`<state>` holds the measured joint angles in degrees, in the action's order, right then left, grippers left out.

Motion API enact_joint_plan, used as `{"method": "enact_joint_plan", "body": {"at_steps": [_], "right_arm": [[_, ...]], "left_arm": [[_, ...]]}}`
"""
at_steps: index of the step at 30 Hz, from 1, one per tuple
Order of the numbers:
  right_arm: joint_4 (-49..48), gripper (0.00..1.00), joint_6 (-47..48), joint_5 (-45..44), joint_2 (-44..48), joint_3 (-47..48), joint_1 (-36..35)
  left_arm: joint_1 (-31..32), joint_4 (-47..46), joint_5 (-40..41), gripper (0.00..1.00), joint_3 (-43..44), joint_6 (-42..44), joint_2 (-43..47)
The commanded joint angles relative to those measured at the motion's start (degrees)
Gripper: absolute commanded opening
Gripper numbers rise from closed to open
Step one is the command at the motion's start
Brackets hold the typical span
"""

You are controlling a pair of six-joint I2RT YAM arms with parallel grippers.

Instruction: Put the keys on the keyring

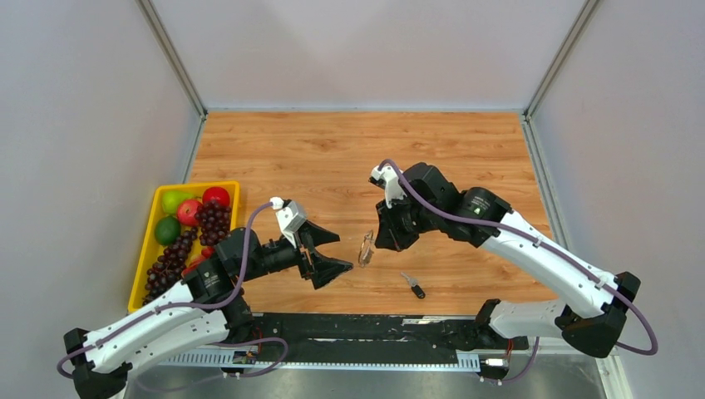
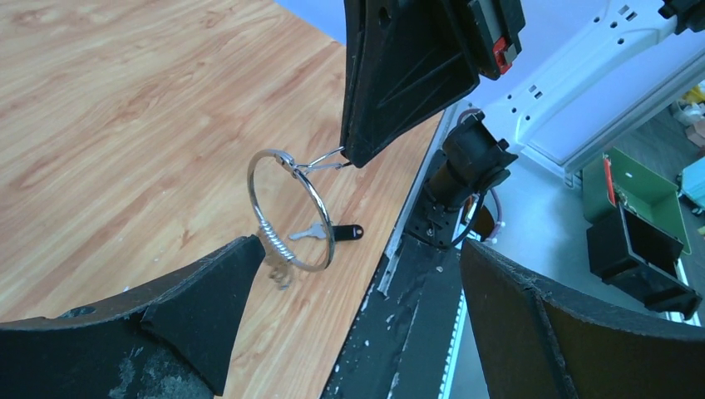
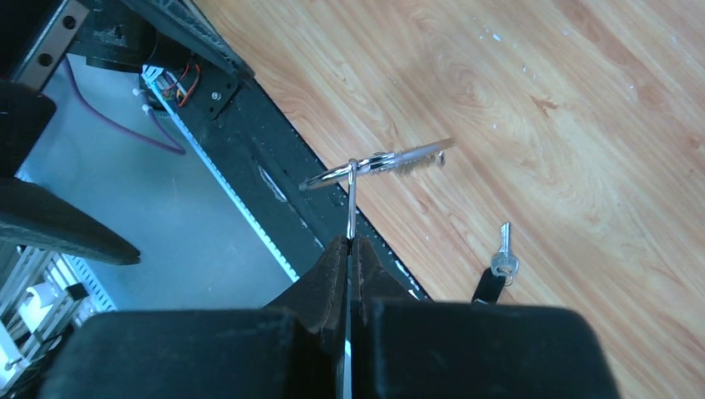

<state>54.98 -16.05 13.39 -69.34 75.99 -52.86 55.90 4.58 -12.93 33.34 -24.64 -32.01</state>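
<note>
My right gripper is shut on a thin silver piece at the top of the keyring. It holds the ring above the table near the front edge. In the left wrist view the keyring hangs upright from the right gripper, with small silver keys blurred below it. One of the keys, black-headed with a short silver blade, lies flat on the wood; this key shows behind the ring. My left gripper stands open, just left of the ring and holding nothing.
A yellow tray of grapes, apples and green fruit sits at the left edge of the table. A black rail runs along the near edge, close in front of the black-headed key. Grey walls enclose the table.
</note>
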Motion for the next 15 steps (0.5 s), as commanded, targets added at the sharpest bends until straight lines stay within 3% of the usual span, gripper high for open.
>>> {"method": "enact_joint_plan", "body": {"at_steps": [1,8,15], "right_arm": [[3.6,0.0,-2.6,1.8,-1.6,5.6,-0.8],[8.1,0.0,-4.4,0.2,-6.2,12.0,-0.8],[10.4,0.0,-6.6,0.9,-9.2,16.2,-0.8]], "left_arm": [[0.2,-7.9,-2.0,1.0,-1.3,3.1,-1.2],[0.2,-11.2,1.3,1.0,-2.5,8.3,-2.6],[0.2,-20.9,3.7,1.0,-6.5,16.3,-2.7]]}}
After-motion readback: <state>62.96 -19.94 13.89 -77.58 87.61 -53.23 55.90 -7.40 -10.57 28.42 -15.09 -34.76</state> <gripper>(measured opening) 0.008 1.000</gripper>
